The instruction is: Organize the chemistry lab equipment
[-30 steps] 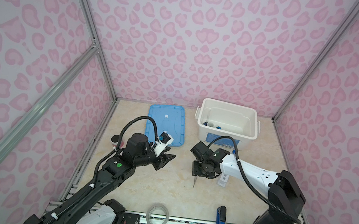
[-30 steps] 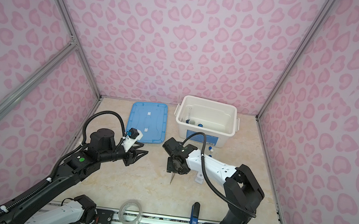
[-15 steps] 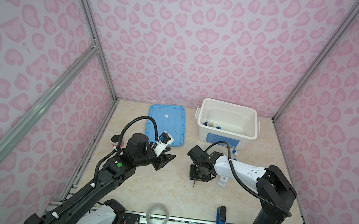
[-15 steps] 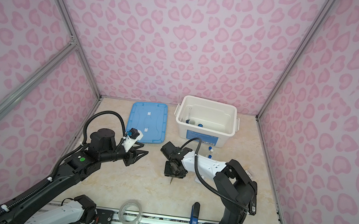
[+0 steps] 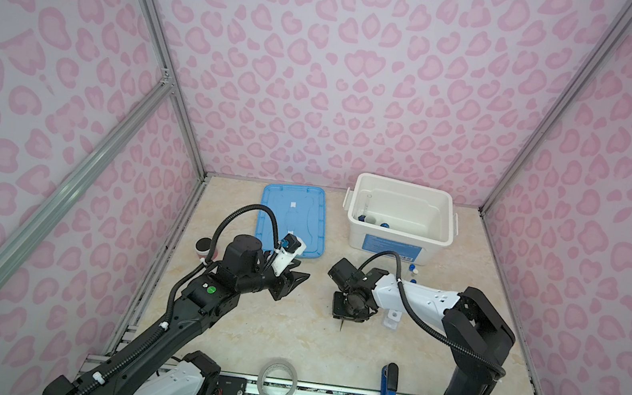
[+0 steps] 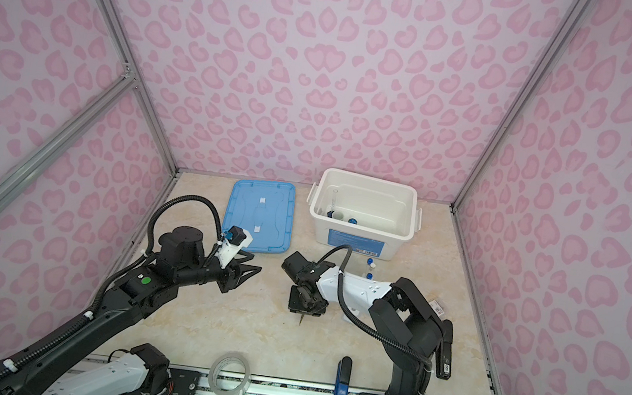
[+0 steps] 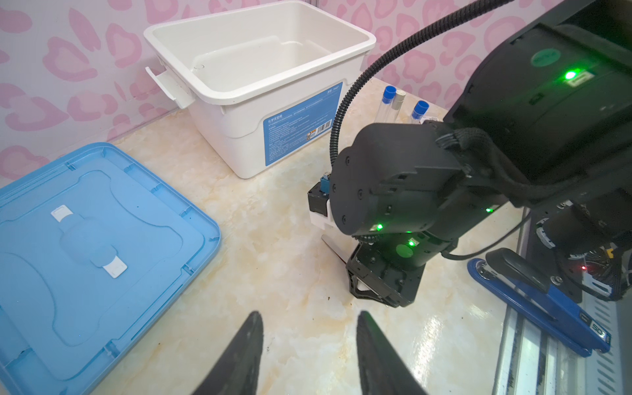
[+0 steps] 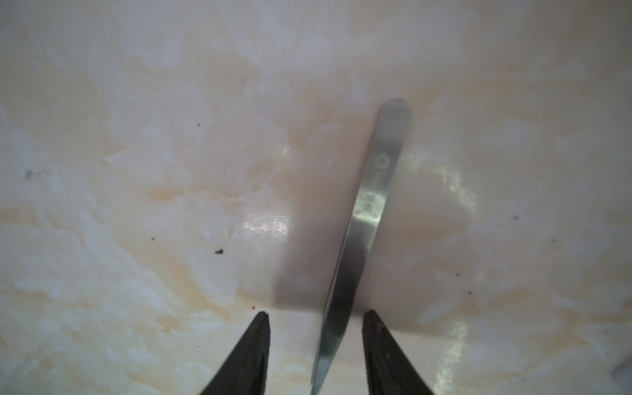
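The metal tweezers (image 8: pixel 369 212) lie flat on the marble table and run between the fingers of my right gripper (image 8: pixel 314 313). That gripper is open, with a gap on each side of the tweezers. In both top views the right gripper (image 5: pixel 348 314) points straight down, and only the tweezers' tip (image 5: pixel 341 326) shows below it. My left gripper (image 7: pixel 309 313) is open and empty above the table, to the left of the right gripper. Capped test tubes (image 7: pixel 390 99) stand behind the right arm, by the white rack (image 5: pixel 393 318). A blue-based cylinder (image 5: pixel 365 209) and a small dish (image 5: pixel 370 219) sit in the white bin (image 5: pixel 404 183).
The bin's blue lid (image 5: pixel 290 216) lies flat at the back left. A clear tape roll (image 5: pixel 277 382) and a dark blue stapler (image 5: pixel 387 393) rest at the front edge by the rail. Pink patterned walls close in three sides.
My right arm has folded in and its gripper has come down over the tweezers, with its jaws narrowing. The left arm has not moved.
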